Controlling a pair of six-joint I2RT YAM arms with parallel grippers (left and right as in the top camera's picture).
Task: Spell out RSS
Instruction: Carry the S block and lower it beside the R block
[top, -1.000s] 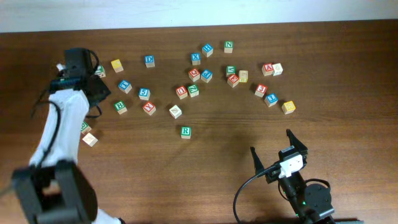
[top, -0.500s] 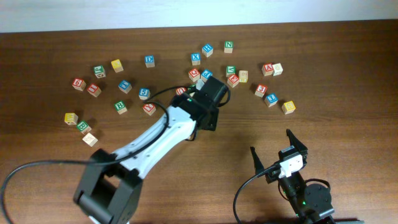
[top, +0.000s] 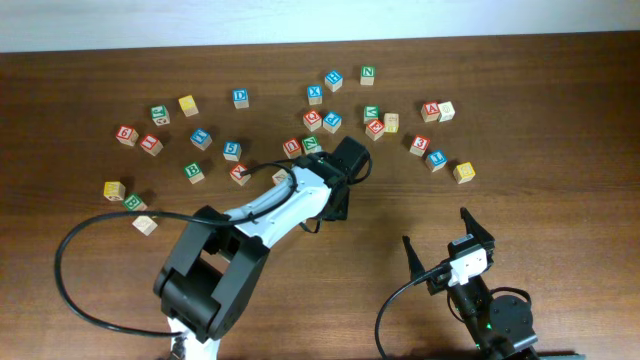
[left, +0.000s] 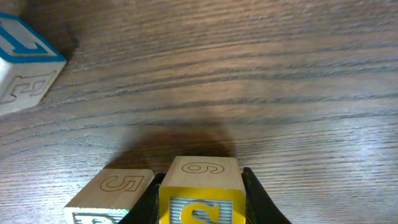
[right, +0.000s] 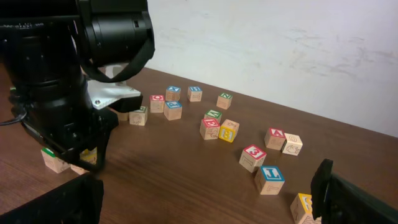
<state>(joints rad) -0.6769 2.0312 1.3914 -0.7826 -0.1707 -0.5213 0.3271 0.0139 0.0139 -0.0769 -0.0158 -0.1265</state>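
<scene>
S cube (left: 199, 180), yellow-faced, sat pinched between the fingers of the left gripper (left: 200, 205), low over the middle of the table (left: 249, 74) and just beside a pale cube (left: 112, 186). That neighbour showed green in the right wrist view and was probably the R, though its letter was hidden. Whether the two cubes touched, or whether the S rested on the wood, could not be told. The step in hand looked like placing the first S after the R. The next move would call for setting it square in line, letting go without nudging the neighbour, then fetching a second S from the scattered cubes. The right gripper (top: 443, 240) hung near the front edge, jaws spread wide, holding nothing.
</scene>
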